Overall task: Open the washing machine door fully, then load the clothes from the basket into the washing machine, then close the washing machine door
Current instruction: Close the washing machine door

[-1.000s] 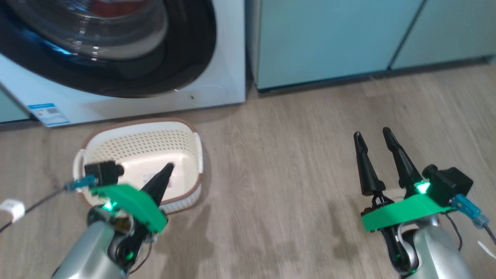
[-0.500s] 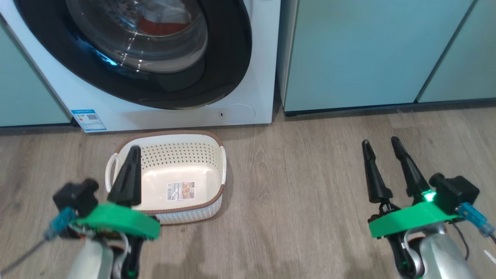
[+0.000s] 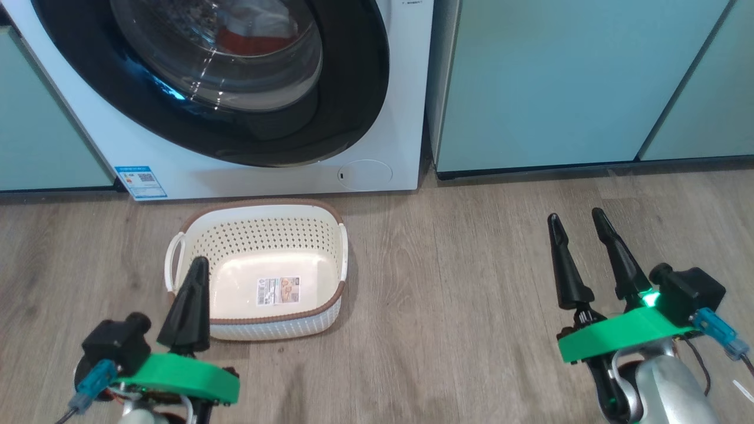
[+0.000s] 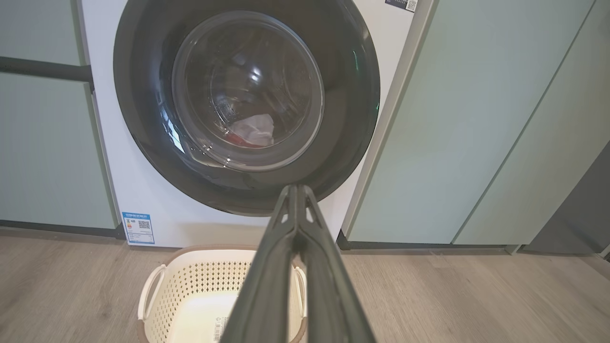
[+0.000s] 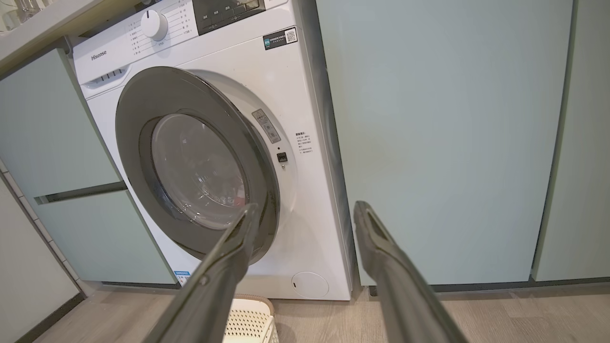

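Note:
The white washing machine [image 3: 406, 88] fills the upper left of the head view. Its door [image 3: 353, 100], a black ring around a glass bowl, stands ajar, unlatched. Red and white clothes [image 4: 252, 131] show through the glass, inside the drum. The basket [image 3: 259, 206] sits on the floor before the machine, holding just a label on its floor. My left gripper [image 3: 199, 263] is shut on nothing, its tip over the basket's near left corner. My right gripper [image 3: 575, 217] stands open and holds nothing, well to the basket's right.
Pale teal cabinets [image 3: 559, 82] stand right of the machine, with another cabinet [image 3: 41, 129] on its left. Wooden floor [image 3: 459, 282] stretches between the basket and my right gripper. A blue sticker [image 3: 140, 181] and a round cap [image 3: 365, 174] mark the machine's lower front.
The head camera has shifted, bringing more of the machine into view. My left gripper has swung from slanting over the basket to pointing straight up at its near left corner. The right gripper holds still.

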Robot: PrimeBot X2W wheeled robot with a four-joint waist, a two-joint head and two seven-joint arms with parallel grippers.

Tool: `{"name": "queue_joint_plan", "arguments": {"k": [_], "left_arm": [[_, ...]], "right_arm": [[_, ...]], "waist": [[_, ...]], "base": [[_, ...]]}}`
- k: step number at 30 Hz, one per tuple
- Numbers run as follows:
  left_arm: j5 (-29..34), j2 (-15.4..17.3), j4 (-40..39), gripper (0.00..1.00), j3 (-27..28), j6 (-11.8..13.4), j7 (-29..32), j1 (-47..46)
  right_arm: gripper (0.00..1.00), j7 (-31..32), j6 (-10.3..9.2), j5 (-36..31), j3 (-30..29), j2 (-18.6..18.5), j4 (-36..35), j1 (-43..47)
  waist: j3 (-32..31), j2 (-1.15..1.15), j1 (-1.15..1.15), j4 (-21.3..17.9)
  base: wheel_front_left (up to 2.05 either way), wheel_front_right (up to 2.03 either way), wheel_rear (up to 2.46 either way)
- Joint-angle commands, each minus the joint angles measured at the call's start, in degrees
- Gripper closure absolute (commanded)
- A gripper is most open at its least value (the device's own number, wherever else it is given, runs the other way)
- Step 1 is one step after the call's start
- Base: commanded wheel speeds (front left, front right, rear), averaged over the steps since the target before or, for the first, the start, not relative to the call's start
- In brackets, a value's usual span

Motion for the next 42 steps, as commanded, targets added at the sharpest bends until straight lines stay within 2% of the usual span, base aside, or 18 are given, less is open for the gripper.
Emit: {"name": "queue_joint_plan", "arguments": {"k": [1,2,3,4,5,6,17,42], "left_arm": [[-0.37,0.12,-1.49,1.00,1.35,-0.11,-0.72,-1.61],[-0.36,0.12,-1.36,1.00,1.12,-0.10,-0.72,-1.52],[0.05,0.11,-1.40,0.80,0.95,0.10,-0.72,-1.48],[0.56,0.11,-1.51,0.55,0.77,0.47,-0.72,-1.45],[1.03,0.11,-1.65,0.11,0.54,0.90,-0.72,-1.41],[1.22,0.11,-1.79,0.00,0.30,1.23,-0.72,-1.39],[1.09,0.10,-1.67,0.00,-1.00,2.51,-0.72,-1.34],[1.68,0.10,-1.60,0.00,-1.79,2.83,-0.72,-1.44]], "right_arm": [[0.00,-0.54,0.00,-0.07,1.65,0.09,-1.70,-1.09],[0.00,-0.54,0.00,-0.07,1.68,0.09,-1.65,-1.08],[0.00,-0.54,0.00,-0.06,1.69,0.09,-1.63,-1.10],[0.00,-0.54,0.00,-0.04,1.65,0.09,-1.63,-1.12],[0.00,-0.54,0.00,0.00,1.59,0.09,-1.65,-1.15],[0.00,-0.54,0.00,0.03,1.53,0.09,-1.65,-1.17],[0.00,-0.54,0.00,0.10,1.62,0.09,-1.36,-1.35],[0.00,-0.54,0.00,0.08,1.64,0.09,-1.24,-1.23]], "waist": [[-0.04,0.00,0.00,0.07],[-0.06,0.00,0.00,0.11],[-0.04,0.00,0.00,0.15],[-0.03,0.00,0.00,0.21],[0.00,0.00,0.00,0.27],[0.02,0.00,0.00,0.35],[-0.24,0.00,0.00,0.80],[-0.35,0.00,0.00,1.11]], "base": [[0.00,0.00,0.00],[0.00,0.00,0.00],[0.00,0.00,0.00],[0.00,0.00,0.00],[0.00,0.00,0.00],[0.00,0.00,0.00],[0.00,0.00,0.00],[0.00,0.00,0.00]]}}
